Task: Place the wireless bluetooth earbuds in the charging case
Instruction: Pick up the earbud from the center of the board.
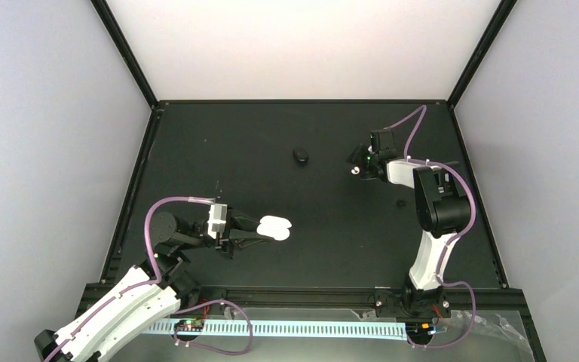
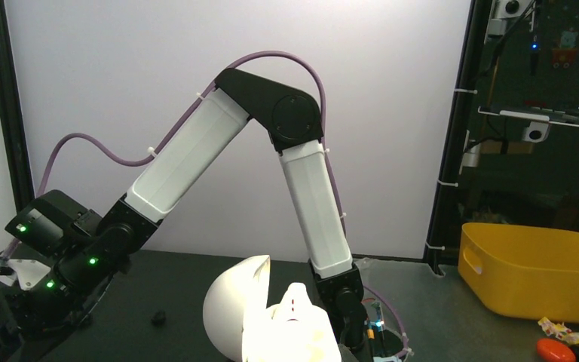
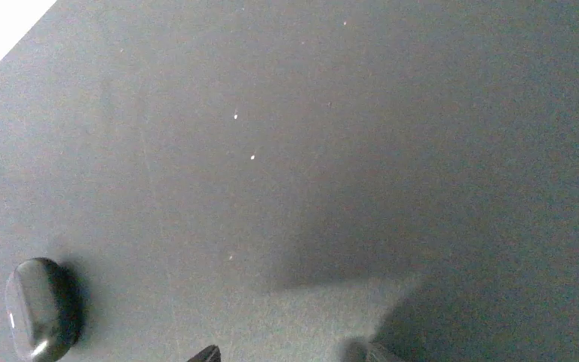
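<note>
The white charging case point(image 1: 277, 227) is open, lid swung up, and my left gripper point(image 1: 260, 231) is shut on its left end, just above the mat. In the left wrist view the lid point(image 2: 230, 309) stands left of the glaring base point(image 2: 301, 335). A small white rounded piece with two red marks point(image 2: 295, 296) rises from the base; the glare hides whether it is an earbud. No loose white earbuds show on the mat. My right gripper point(image 1: 356, 163) is open and empty low over the mat at the back right, its fingertips point(image 3: 209, 353) apart in the right wrist view.
A small black oval case point(image 1: 300, 155) lies at the back centre, left of the right gripper, and shows in the right wrist view point(image 3: 41, 308). A tiny dark lump point(image 1: 401, 202) lies near the right arm. A yellow bin point(image 2: 535, 268) stands off the table.
</note>
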Robot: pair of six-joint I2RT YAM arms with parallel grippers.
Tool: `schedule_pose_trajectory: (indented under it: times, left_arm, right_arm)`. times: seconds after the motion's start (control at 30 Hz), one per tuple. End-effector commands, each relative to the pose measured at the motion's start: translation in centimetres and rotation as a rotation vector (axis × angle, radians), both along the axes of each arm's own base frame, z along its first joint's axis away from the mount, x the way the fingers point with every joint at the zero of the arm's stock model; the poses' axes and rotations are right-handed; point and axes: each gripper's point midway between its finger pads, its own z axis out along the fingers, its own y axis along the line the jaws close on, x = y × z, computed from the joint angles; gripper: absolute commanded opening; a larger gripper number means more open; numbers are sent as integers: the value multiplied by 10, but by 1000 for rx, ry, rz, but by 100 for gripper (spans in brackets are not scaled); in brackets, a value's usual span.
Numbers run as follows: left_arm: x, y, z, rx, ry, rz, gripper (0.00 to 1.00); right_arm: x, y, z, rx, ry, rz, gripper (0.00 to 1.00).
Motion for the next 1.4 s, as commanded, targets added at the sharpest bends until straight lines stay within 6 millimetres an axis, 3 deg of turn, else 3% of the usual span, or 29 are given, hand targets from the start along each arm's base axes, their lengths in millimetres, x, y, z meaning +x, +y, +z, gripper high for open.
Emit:
schedule_pose_trajectory:
  times: [0.0,0.77,1.2,1.37]
  left_arm:
    - [-4,2,6,-14,-22,-4,1]
    - [-5,2,7,-16,-19,-11,1]
    - [-5,3,8,-20,-22,-7,2]
    - [-5,2,8,-21,-19,-10,2]
  right_arm:
    - [-25,8,-15,18,65,9,50]
    - [-59,42,-15,120,80,61,50]
    - [-58,37,35,26,-17,117,52]
    - [-54,62,37,-60,10,265,52]
